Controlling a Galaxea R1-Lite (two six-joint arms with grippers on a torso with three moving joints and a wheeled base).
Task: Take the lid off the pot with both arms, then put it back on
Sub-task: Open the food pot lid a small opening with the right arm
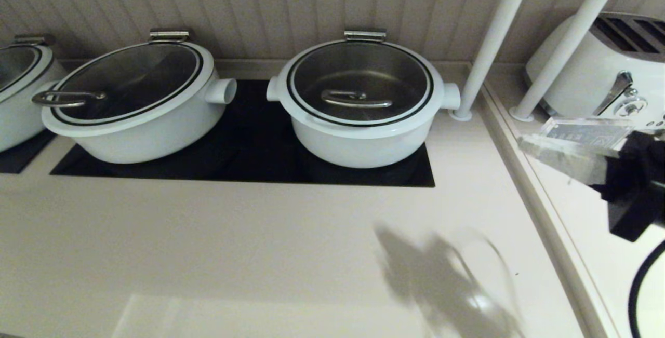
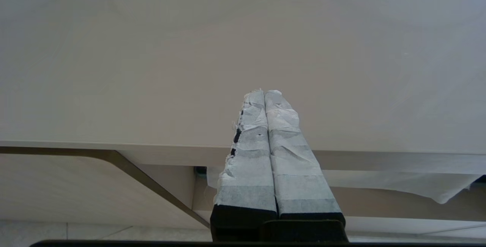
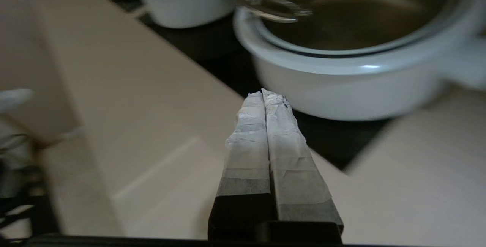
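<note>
A pale countertop (image 1: 260, 255) is seen backed by a ribbed beige wall, with a black cooktop panel (image 1: 249, 140) set into it; at the far left edge a third white pot (image 1: 18, 89) is partly shown; next to it the wider pot (image 1: 140, 99) is set on the panel, its lid fitted with a steel loop handle at the edge; to its right the pot (image 1: 363, 135) is seen on the same black panel, with the lid (image 1: 360, 81) seated closed on it, its steel bar handle lying across the centre; two white poles (image 1: 493, 37) are stood just beyond, and a white toaster (image 1: 613, 68) is placed at the far right. The left gripper (image 2: 264, 94) is held over the counter's near edge, its taped fingers pressed together on nothing; the right gripper (image 3: 264, 94) is likewise clenched and empty, poised off to the right of the pot, near the toaster.
</note>
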